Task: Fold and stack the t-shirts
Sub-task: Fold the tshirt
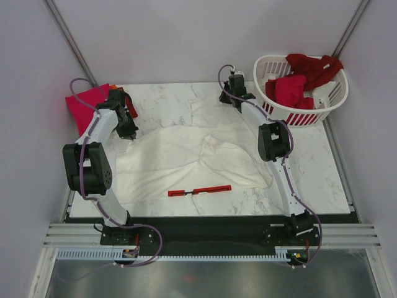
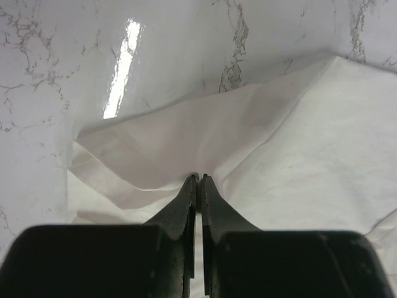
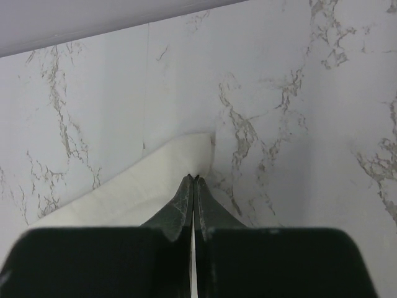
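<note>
A cream-white t-shirt [image 1: 186, 155] lies spread and rumpled on the marble table [image 1: 310, 174]. My left gripper [image 1: 129, 133] is shut on its left edge; in the left wrist view the jaws [image 2: 199, 179] pinch a fold of the white cloth [image 2: 298, 143]. My right gripper [image 1: 231, 99] is shut on its far right corner; in the right wrist view the jaws [image 3: 194, 179] pinch the corner of the white cloth [image 3: 155, 174]. A magenta-pink t-shirt [image 1: 84, 102] lies folded at the far left behind my left arm. Red t-shirts [image 1: 298, 81] sit in the basket.
A white slatted laundry basket [image 1: 322, 108] stands at the far right corner. A thin red strip [image 1: 200, 190] lies on the table near the front edge, just below the shirt's hem. Grey walls close in on three sides.
</note>
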Available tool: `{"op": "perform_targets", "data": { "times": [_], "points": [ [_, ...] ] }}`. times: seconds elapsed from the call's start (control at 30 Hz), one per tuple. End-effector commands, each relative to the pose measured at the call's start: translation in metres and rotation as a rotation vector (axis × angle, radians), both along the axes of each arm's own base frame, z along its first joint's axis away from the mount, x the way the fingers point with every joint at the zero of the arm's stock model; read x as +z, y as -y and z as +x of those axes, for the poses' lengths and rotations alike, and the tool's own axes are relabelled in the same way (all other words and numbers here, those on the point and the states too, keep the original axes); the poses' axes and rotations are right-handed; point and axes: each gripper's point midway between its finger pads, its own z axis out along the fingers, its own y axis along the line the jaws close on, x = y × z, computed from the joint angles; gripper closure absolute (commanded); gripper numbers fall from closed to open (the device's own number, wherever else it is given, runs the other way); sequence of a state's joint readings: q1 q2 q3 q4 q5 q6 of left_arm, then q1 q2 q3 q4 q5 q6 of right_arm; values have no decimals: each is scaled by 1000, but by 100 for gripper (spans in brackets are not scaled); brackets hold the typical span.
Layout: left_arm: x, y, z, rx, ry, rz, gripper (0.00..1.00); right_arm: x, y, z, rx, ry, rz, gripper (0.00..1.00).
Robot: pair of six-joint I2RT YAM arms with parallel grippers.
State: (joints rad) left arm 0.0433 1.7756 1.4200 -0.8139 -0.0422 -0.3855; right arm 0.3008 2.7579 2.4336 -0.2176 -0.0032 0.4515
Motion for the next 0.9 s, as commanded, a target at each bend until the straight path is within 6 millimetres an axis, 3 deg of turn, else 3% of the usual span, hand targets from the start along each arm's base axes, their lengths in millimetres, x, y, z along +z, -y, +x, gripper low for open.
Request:
{"op": "perform_targets", "data": {
  "times": [0.0,0.1,0.13,0.2,0.27,0.3,0.37,0.4,0.47,0.5,0.53,0.57,0.6,0.63,0.67,0.73,0.77,0.87],
  "points": [
    [12,0,1,-9,37,6,94,2,-11,1,51,21,35,100],
    [13,0,2,-9,38,10,94,22,-19,-1,93,56,77,100],
    [12,0,2,-8,38,11,94,47,-21,1,100,104,94,100],
    [13,-1,2,-5,39,15,94,77,-23,-1,107,146,104,100],
    [14,-2,2,-3,43,15,94,96,-23,-3,118,174,108,100],
    [13,-1,1,0,40,14,94,118,-23,-4,121,204,115,100],
    [14,-2,2,0,41,18,94,131,-22,-8,132,219,110,100],
    [15,-2,3,1,45,21,94,150,-21,-11,135,244,114,100],
    [17,-5,5,7,53,33,94,153,-20,-18,146,237,112,100],
    [19,-6,7,7,58,37,95,170,-20,-23,152,258,116,100],
    [19,-7,7,9,61,38,95,175,-20,-26,154,262,116,100],
    [21,-7,8,7,64,42,95,168,-18,-32,157,241,111,100],
    [21,-9,8,12,65,49,95,188,-15,-37,155,268,116,100],
    [21,-9,6,15,66,52,96,182,-12,-56,159,239,121,100],
    [21,-9,5,15,66,52,96,204,-10,-58,159,280,130,100],
    [24,-9,4,22,73,54,96,195,-9,-74,165,253,135,100],
    [26,-9,3,22,78,52,96,212,-8,-82,173,277,145,100],
    [35,-8,-1,26,100,49,96,216,-8,-107,208,263,151,100]
  ]
}}
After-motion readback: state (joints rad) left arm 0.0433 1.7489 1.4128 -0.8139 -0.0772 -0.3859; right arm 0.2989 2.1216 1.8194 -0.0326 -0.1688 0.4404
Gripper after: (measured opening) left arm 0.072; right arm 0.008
